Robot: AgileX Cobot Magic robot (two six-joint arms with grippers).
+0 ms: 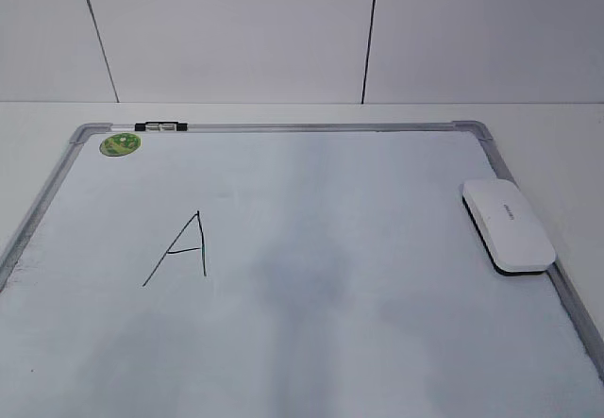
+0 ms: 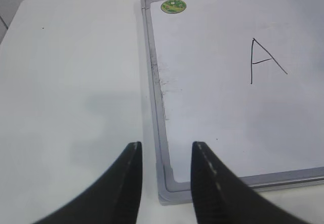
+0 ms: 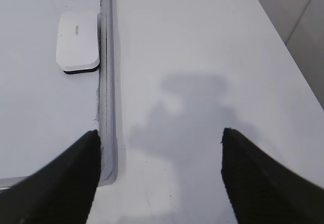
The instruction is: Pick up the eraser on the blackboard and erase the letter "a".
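Note:
The white eraser (image 1: pixel 507 223) lies flat on the blackboard (image 1: pixel 330 239) at its right edge; it also shows in the right wrist view (image 3: pixel 77 40). An angular uppercase "A" (image 1: pixel 184 248) is drawn on the board's left half and shows in the left wrist view (image 2: pixel 263 62). No cursive lowercase "a" is in view. My left gripper (image 2: pixel 166 145) is open and empty above the board's near left corner (image 2: pixel 172 188). My right gripper (image 3: pixel 160 131) is wide open and empty above the table, just right of the board's frame (image 3: pixel 107 107). Neither gripper shows in the exterior view.
A round green sticker (image 1: pixel 120 143) sits in the board's far left corner, also in the left wrist view (image 2: pixel 173 6). A black and silver clip (image 1: pixel 160 127) sits on the top frame. White table (image 3: pixel 202 57) surrounds the board; a tiled wall (image 1: pixel 236 31) stands behind.

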